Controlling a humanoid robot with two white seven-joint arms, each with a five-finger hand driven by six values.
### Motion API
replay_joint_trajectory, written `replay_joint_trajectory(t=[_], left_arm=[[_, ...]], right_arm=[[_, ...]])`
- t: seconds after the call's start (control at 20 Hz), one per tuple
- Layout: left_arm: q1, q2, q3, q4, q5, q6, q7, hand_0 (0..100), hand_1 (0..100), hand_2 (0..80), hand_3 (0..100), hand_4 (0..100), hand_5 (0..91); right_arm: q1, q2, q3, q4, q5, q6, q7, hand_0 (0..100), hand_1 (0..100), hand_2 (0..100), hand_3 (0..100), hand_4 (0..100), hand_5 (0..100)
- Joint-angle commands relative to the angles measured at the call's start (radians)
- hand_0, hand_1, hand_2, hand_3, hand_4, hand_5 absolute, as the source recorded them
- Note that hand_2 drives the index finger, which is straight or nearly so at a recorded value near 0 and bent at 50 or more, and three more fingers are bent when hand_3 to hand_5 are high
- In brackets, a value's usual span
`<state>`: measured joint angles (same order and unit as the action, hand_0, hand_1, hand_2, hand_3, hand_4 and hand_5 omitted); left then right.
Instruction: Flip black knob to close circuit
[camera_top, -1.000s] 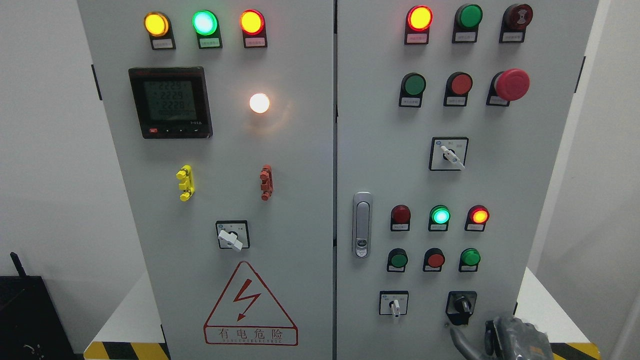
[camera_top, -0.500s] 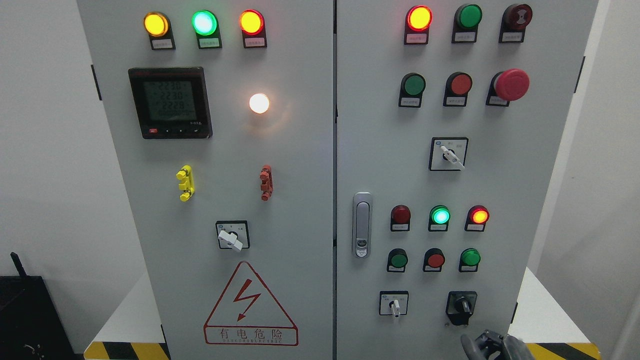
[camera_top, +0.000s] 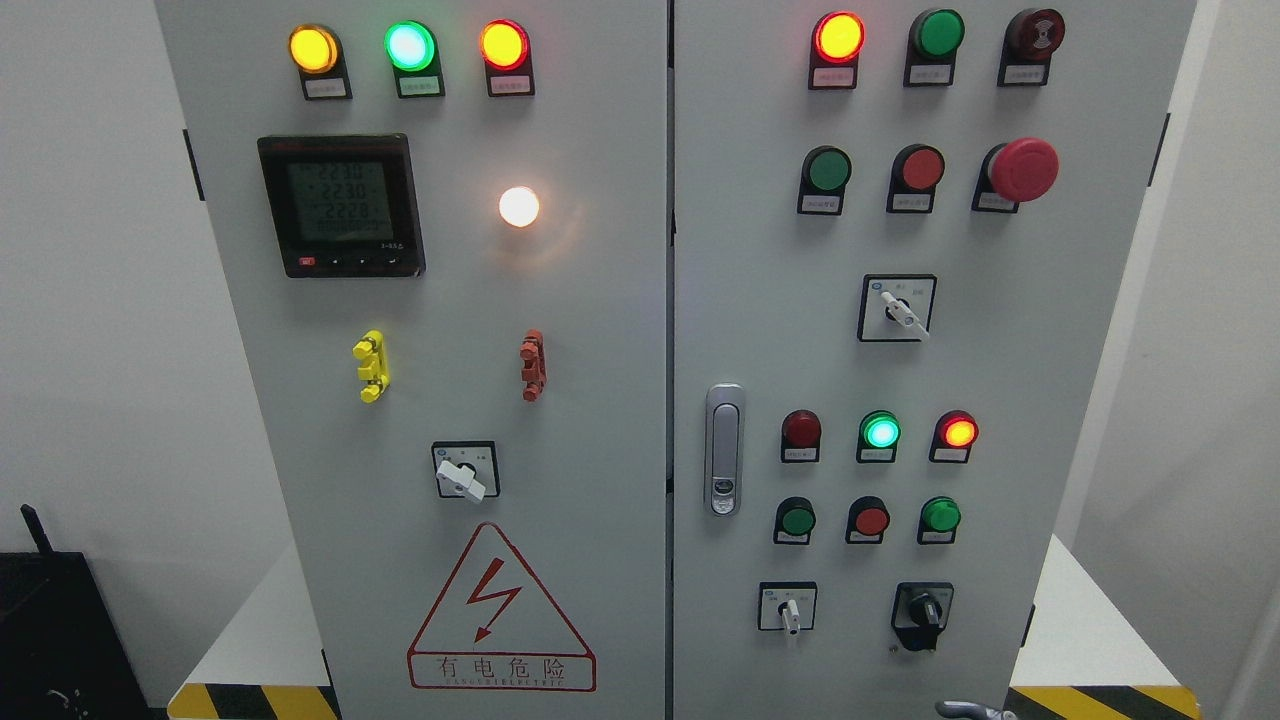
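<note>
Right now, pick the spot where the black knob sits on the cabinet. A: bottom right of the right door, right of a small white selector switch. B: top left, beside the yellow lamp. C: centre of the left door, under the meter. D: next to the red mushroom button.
A: the black knob sits low on the right door, just right of the small white selector switch and below the green button.

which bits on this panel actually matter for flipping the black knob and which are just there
Belongs to the job:
black knob, low on the right door
hand, only a sliver at the bottom edge below the knob

Just there:
white selector switch left of the knob
red mushroom button
digital meter
door latch
warning triangle
</note>
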<state>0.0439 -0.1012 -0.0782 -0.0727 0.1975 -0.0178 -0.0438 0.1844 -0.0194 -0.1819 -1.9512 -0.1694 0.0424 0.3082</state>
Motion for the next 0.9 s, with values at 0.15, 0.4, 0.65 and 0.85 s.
replay_joint_trajectory(t=[0.15,0.4,0.65,0.85], left_arm=[[-0.001,0.000,0.000,0.001,0.000,-0.001,0.001,12,56,0.0,0,0,0.0],[-0.001,0.000,0.000,-0.001,0.000,-0.001,0.001,12,56,0.0,0,0,0.0],[0.001,0.000,0.000,0.001,-0.003,-0.001,0.001,12,56,0.0,0,0,0.0],[0.001,0.000,0.000,0.001,0.000,-0.001,0.001,12,56,0.0,0,0,0.0]], right_arm=[[0.128,0.041,-0.051,-0.091,-0.148,-0.036,0.069,0,6,0,0,0,0],[0.148,0.044,-0.041,-0.083,-0.148,-0.059,0.075,0,6,0,0,0,0],[0.148,0.044,-0.045,-0.081,-0.148,-0.059,0.075,0,6,0,0,0,0],[0.155,0.044,-0.042,-0.080,-0.148,-0.059,0.075,0,6,0,0,0,0]])
